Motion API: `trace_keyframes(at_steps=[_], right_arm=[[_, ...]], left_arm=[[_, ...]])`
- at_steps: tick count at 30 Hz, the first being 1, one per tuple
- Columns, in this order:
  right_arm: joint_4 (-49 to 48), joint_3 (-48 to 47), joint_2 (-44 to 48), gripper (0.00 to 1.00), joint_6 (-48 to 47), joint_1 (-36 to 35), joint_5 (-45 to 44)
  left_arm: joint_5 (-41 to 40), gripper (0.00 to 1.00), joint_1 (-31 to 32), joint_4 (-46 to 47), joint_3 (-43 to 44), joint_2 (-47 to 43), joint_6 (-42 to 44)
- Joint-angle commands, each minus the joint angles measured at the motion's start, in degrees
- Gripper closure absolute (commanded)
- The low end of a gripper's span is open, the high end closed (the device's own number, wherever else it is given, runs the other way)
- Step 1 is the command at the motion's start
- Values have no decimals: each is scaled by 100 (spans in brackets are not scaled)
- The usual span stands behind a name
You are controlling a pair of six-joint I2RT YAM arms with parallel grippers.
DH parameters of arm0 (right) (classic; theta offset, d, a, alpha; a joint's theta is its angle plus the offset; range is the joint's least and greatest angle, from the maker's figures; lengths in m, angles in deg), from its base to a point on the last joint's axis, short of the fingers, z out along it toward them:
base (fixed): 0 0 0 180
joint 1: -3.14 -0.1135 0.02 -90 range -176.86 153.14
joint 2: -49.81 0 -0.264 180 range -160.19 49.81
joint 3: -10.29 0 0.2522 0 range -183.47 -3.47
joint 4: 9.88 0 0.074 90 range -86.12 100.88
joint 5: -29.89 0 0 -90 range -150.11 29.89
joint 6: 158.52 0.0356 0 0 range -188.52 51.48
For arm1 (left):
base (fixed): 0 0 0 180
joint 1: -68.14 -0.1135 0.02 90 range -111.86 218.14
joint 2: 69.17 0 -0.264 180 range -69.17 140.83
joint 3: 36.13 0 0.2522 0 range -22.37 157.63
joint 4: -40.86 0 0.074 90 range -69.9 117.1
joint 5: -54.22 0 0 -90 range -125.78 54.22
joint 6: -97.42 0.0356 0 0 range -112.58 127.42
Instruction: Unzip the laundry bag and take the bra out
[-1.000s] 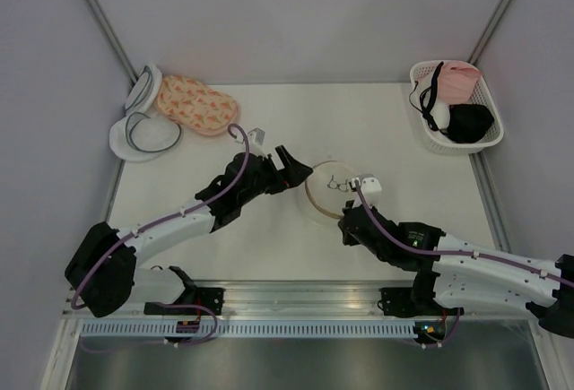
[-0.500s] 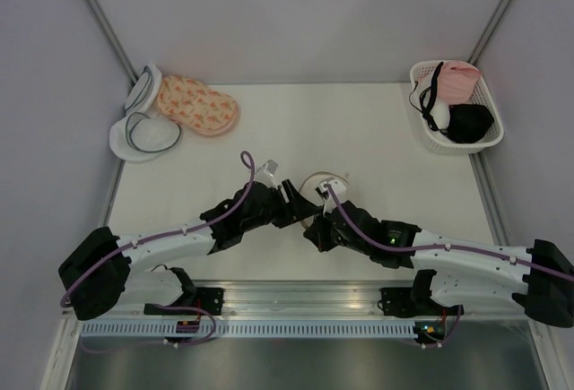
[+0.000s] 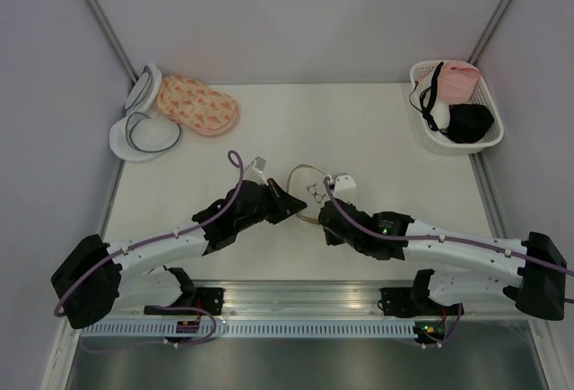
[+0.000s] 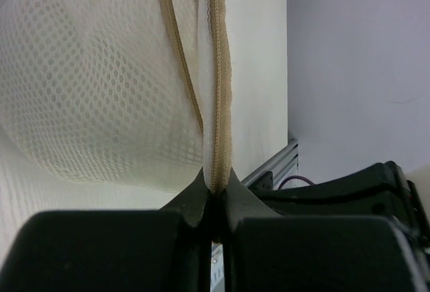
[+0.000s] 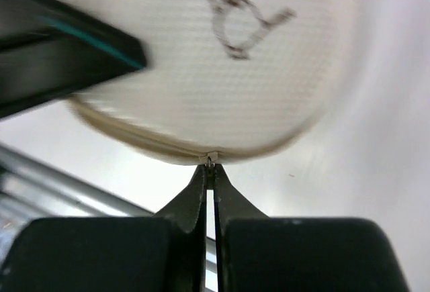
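The laundry bag (image 3: 309, 184), white mesh with a tan rim, sits at mid-table between both arms, tipped up on its edge. In the left wrist view its mesh dome (image 4: 101, 90) fills the left side, and my left gripper (image 4: 216, 188) is shut on the tan zip rim (image 4: 220, 104). My left gripper (image 3: 299, 205) comes in from the left. My right gripper (image 5: 211, 166) is shut on the small zip pull at the edge of the bag (image 5: 201, 70), and in the top view it (image 3: 325, 217) is at the bag's near right edge. The bra is hidden.
A white basket (image 3: 455, 143) at the back right holds a pink garment (image 3: 459, 81) and a black bra (image 3: 468, 121). A pink flowered pouch (image 3: 197, 106) and white pouches with grey rims (image 3: 143, 134) lie at the back left. A metal rail (image 3: 296, 296) runs along the near edge.
My left gripper went from open to shut on the bag's rim. The right gripper moved left with the zip pull, and the bag has shifted left and tipped up.
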Motion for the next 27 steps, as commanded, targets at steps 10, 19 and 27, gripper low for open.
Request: trace_keyframes(at_steps=[10,19,27], right_arm=[[2600,-418,-234,99,1246,595,-2716],[1396,-67,813,100,200,586,-1504],[457,275,1112,99,-292,577,-137]], left_arm=[[234,98,-446,-339,293,-236,930],[1246,44,-1246,277,1629,1073,1889],[860,0,-1176,-304,755,214,959]])
